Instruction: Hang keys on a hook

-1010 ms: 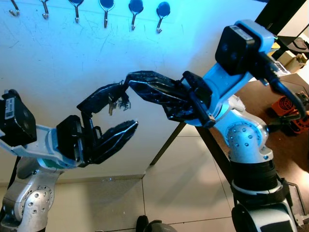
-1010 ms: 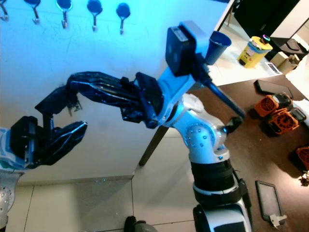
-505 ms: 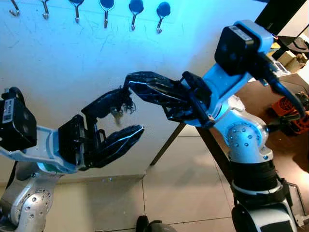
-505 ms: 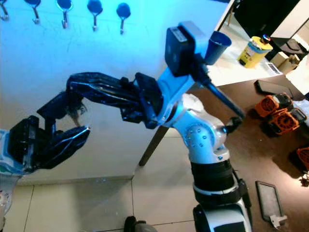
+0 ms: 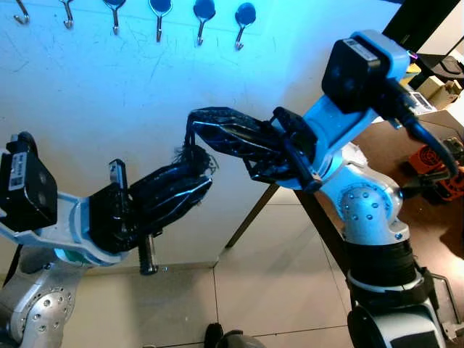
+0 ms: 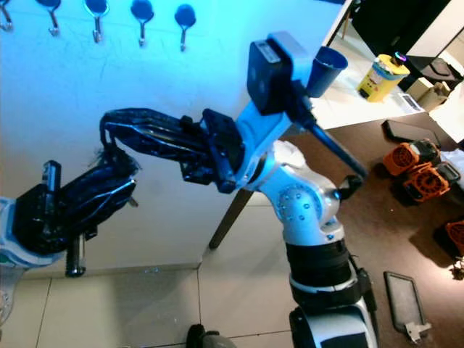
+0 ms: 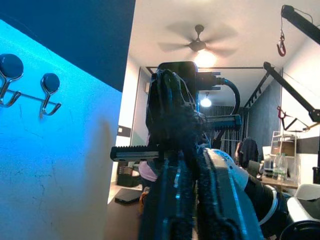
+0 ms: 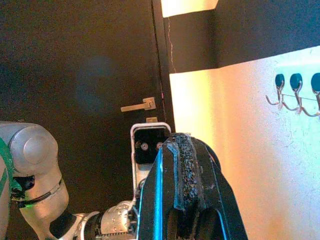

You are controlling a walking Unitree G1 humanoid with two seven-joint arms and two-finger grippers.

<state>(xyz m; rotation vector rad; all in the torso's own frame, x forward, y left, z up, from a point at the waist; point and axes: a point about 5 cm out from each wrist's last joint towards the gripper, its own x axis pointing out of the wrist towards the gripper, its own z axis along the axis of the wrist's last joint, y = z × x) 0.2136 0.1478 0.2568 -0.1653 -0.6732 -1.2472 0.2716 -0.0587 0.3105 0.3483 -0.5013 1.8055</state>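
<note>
The row of hooks (image 5: 158, 20) is fixed high on the pale wall (image 5: 87, 94), and everything here is placed against it. Well below the hooks, the two grippers meet in front of the wall. The left gripper (image 5: 190, 172) reaches up from below with its two black fingers pressed together. The right gripper (image 5: 197, 130) comes in from the side of the dark table (image 5: 406, 167), and its fingers also lie close together, with a dark cord loop running from the tips down to the left fingertips.

The keys (image 5: 187, 154) are mostly hidden in the left gripper, with a fuzzy dark cord at its fingertips, far under the hooks. They are too small and too dark to see the ring or the single keys. It seems the left gripper pinches the keys and the right one their cord, but which one really carries them cannot be told from the pictures.

Judging by the kind of thing, the keys are light and hard, made of metal. They will hang loose and swing on their ring, and smooth metal can slip between the padded fingers. The best place to hold is probably the key blades or the fob, so that the ring stays free and open for the hook. If the gripper covers the ring itself, nothing is left to pass over the hook tip.
</note>
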